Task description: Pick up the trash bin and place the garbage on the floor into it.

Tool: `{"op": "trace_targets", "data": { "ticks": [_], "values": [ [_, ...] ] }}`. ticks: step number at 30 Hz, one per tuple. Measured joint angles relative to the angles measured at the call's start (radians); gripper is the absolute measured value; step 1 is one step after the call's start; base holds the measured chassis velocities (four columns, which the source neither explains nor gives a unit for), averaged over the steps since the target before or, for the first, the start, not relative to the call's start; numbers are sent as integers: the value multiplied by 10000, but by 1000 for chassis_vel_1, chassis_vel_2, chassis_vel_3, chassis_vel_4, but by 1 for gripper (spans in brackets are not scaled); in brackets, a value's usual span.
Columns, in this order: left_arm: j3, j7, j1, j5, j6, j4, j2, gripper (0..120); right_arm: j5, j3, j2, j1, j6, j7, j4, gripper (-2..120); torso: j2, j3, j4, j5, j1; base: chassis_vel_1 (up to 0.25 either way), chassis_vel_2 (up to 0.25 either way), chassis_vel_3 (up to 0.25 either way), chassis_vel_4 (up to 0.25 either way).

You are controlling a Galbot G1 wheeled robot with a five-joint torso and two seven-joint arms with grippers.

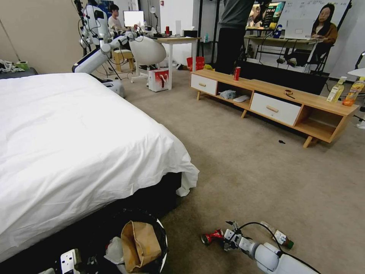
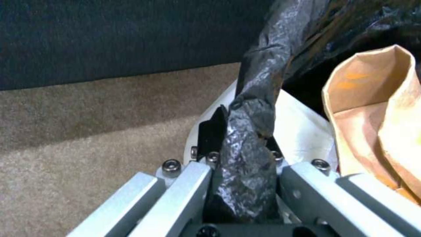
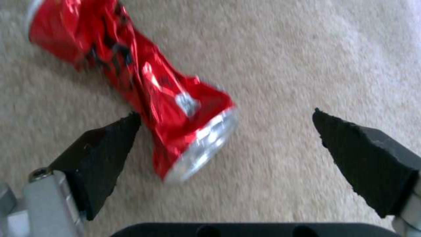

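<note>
The trash bin (image 1: 162, 239), white with a black bag over its rim, is at the foot of the bed in the head view. It holds a tan paper bag (image 1: 140, 245) and white tissue (image 1: 114, 249). My left gripper (image 2: 239, 148) is shut on the bin's bagged rim (image 2: 263, 82), beside the paper bag (image 2: 381, 115). A crushed red can (image 1: 211, 236) lies on the carpet. My right gripper (image 1: 229, 239) hangs open right at it; the can (image 3: 140, 82) lies between the pads, close to one fingertip (image 3: 118, 131). A small green-capped bottle (image 1: 280, 236) lies just beyond the right arm.
The white bed (image 1: 76, 144) fills the left side. A low wooden cabinet (image 1: 273, 99) stands far right with an upright red can (image 1: 237, 73) and two drink bottles (image 1: 336, 89) on it. A small dark scrap (image 1: 281, 142) lies on the open carpet. Another robot (image 1: 99, 49) stands behind the bed.
</note>
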Motion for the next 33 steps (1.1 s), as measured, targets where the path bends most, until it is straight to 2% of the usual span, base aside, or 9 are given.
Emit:
{"op": "trace_targets", "data": {
  "ticks": [7,18,26,31,33],
  "values": [
    [2,0,-8,-3,-1,-38,0,1,-20,-256,217,163,68,37,-8,100,0,0,0,1,0,0,0,0,0],
    [-63,1,-5,-32,-13,-49,0,1,-59,-697,1056,472,389,26,-723,100,0,0,1,0,0,0,0,0,0],
    [-71,0,-84,-47,-18,35,0,1,-34,-772,1223,454,452,-31,-870,100,0,-1,-1,0,0,0,0,0,0],
    [-47,-5,-116,-43,-19,91,0,1,6,-779,1334,390,516,-24,-942,90,2,-2,-3,-3,-1,0,0,0,0],
    [-46,-7,-138,-38,-20,105,0,1,30,-778,1292,340,528,-31,-861,80,3,-1,1,3,-1,0,0,0,0]
  ]
}}
